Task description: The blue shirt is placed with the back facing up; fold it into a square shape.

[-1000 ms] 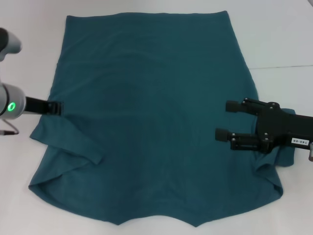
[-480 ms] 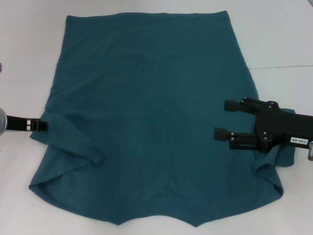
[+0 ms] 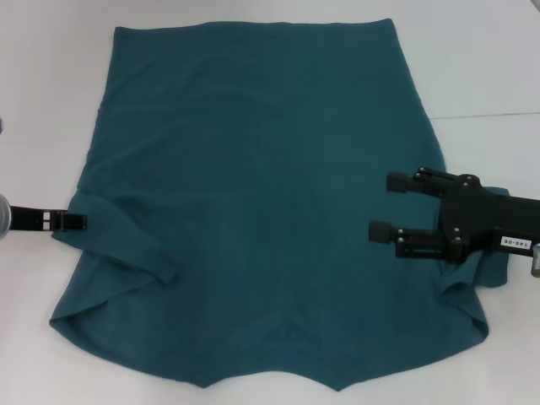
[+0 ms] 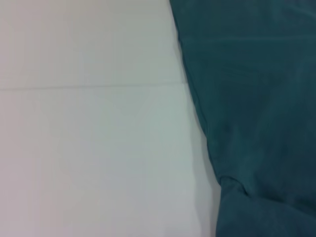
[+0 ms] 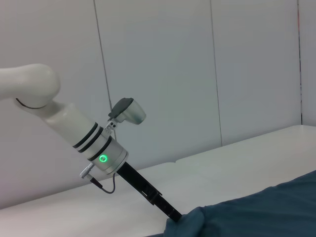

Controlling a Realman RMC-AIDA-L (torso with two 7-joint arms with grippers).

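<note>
A plain white matte surface (image 3: 489, 67), crossed by 1 thin seam, stands before pale panelled walls. The dark teal-blue short-sleeved knit shirt (image 3: 261, 211) lies spread flat across its middle, softly wrinkled, its left sleeve folded inward. The black left hand (image 3: 76, 221) meets the shirt's left edge; I cannot tell its grip. The black right hand (image 3: 386, 205) hovers over the right side, fingers spread wide and empty.

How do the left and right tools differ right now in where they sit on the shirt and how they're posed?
The left tool touches only the blue shirt at its left sleeve edge; the right tool reaches well over the fabric on the right side. The left tool looks thin from above, though its fingers are open; the right tool's fingers stand spread apart, gripping nothing. Both are black and point inward across the shirt.
</note>
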